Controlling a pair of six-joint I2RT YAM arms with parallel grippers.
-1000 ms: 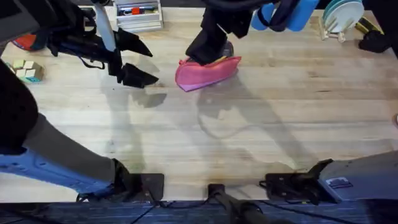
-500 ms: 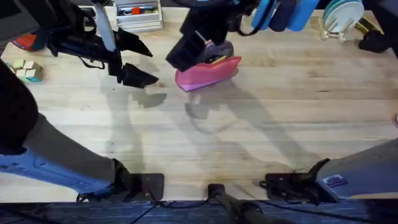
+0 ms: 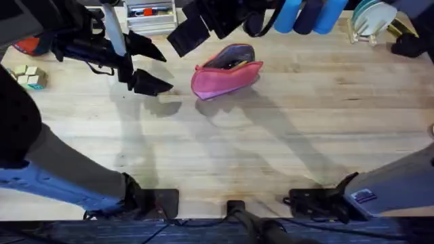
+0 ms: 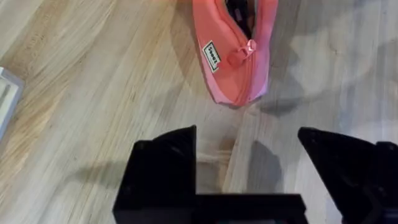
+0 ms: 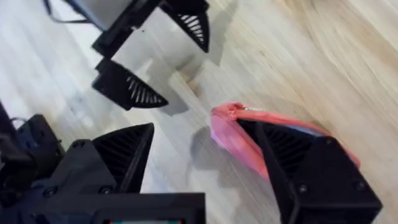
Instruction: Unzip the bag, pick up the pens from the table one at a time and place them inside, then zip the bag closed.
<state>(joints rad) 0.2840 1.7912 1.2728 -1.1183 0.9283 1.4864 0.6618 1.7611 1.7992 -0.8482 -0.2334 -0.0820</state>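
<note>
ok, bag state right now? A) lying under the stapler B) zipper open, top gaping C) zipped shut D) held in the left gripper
B: the bag lies on the table with its top gaping and dark contents showing in the overhead view; the left wrist view shows the zipper pull at its near end, and the open left gripper sits apart from it.
</note>
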